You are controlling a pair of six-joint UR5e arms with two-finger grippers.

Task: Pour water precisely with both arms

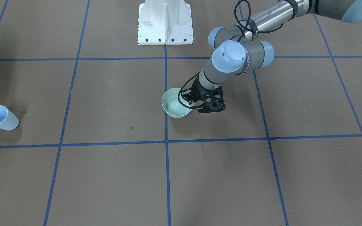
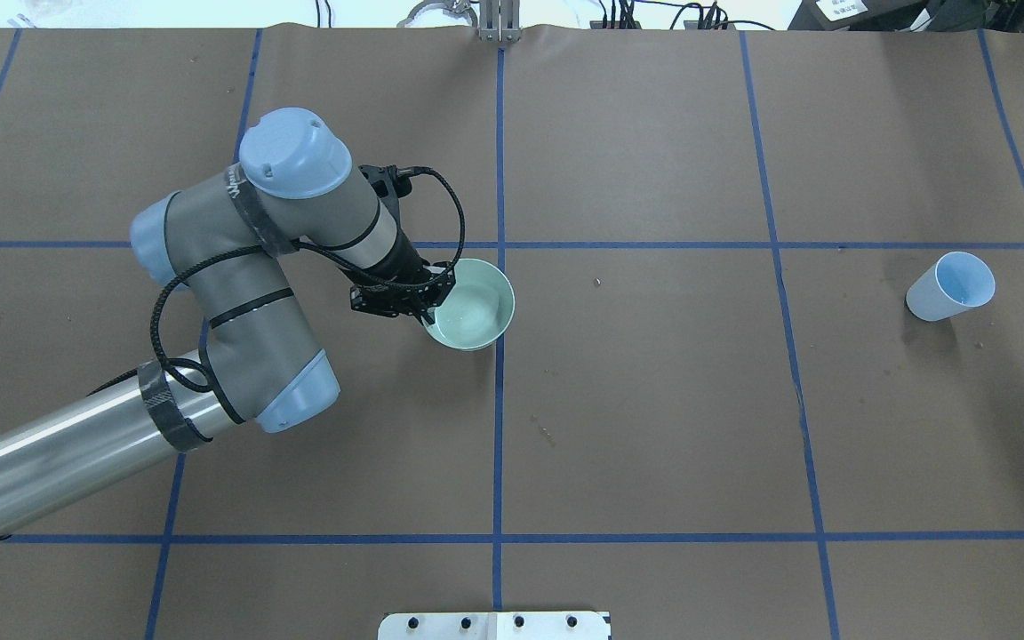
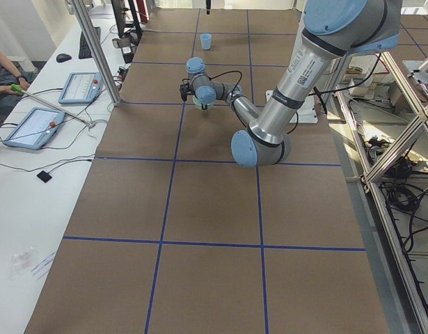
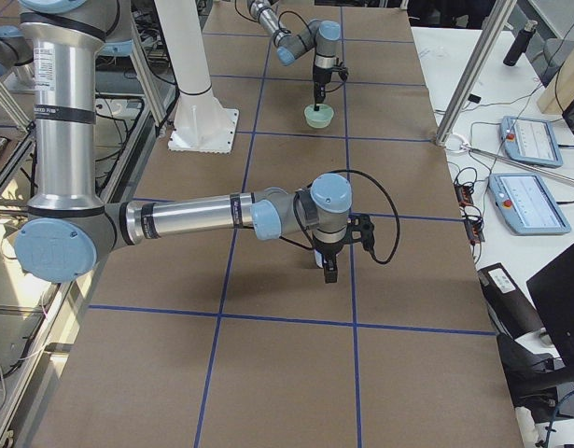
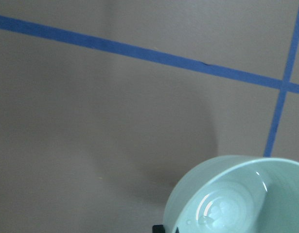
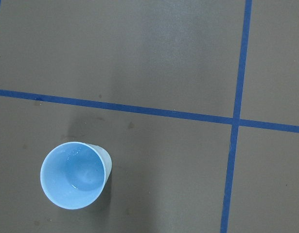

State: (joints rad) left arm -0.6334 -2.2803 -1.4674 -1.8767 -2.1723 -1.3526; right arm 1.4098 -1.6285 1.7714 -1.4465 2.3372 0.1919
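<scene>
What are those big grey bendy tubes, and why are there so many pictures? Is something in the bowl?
Those are two robot arms, the left arm and the right arm, each ending in a pincer called a gripper. Six cameras snapped one table: one faces the robot, one looks over its shoulders, two stand at the ends, one rides each wrist. The left gripper holds a pale green bowl above the table; on the table stands a light blue cup. The bowl is empty. The left gripper is at the bowl's rim; it pinches the bowl. The right gripper hangs in the air.
</scene>
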